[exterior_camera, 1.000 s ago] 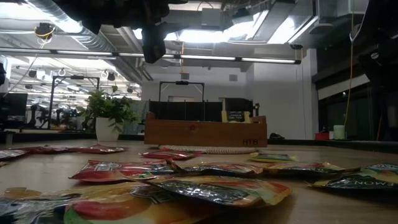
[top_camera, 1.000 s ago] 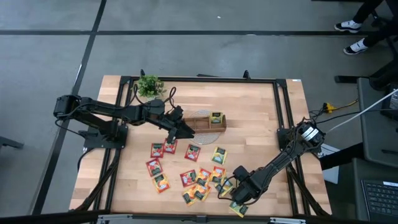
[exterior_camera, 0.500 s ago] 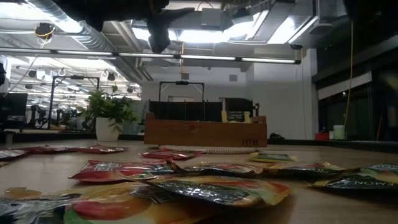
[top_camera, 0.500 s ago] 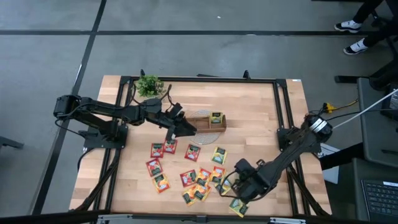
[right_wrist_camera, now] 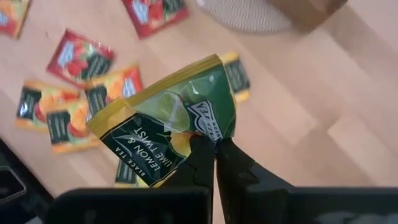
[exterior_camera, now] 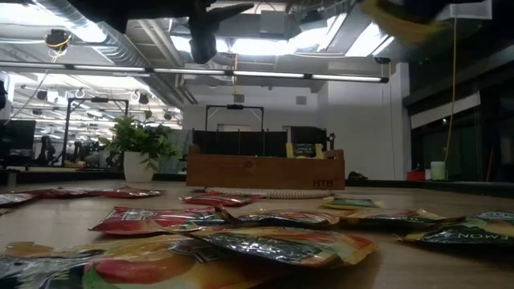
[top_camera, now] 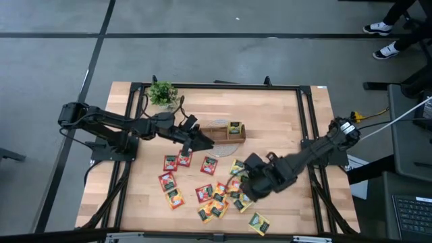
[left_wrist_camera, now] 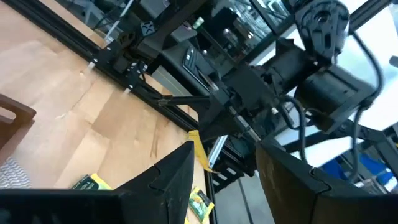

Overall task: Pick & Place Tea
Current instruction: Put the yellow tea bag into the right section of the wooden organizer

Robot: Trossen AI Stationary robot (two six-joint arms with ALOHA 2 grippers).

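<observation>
looking straight down in the high view, the right gripper [top_camera: 251, 181] is over the loose group of tea sachets [top_camera: 202, 192] on the wooden table [top_camera: 283, 115], and the wooden tray [top_camera: 226, 131] lies from it toward the far side of the table and a little to the left, so a carry to the tray must go that way; the left gripper [top_camera: 201, 140] is just beside the tray's left end, so the left arm is nearer to the tray but the right arm is nearer to the sachets. the tray already has one yellow-green sachet [top_camera: 235, 127] in its right compartment, and a small potted plant [top_camera: 162, 93] stands in the far left corner. in the low view the sachets [exterior_camera: 265, 241] lie flat, thin and crinkled, with a shiny foil surface, before the long brown tray [exterior_camera: 265, 170], and a blurred yellow shape at the upper edge may be the lifted sachet. in the left wrist view the left fingers [left_wrist_camera: 165, 180] stand apart with nothing between them, and the other arm is seen farther off across the table. in the right wrist view the right fingers [right_wrist_camera: 202, 163] are closed on the lower edge of a green and yellow sachet [right_wrist_camera: 168, 127] with a dark label, held up off the table; it is bent softly, so i judge it is light and will flap, and its label runs at a slant to the jaws. other red and orange sachets [right_wrist_camera: 78, 59] lie on the wood below it.
</observation>
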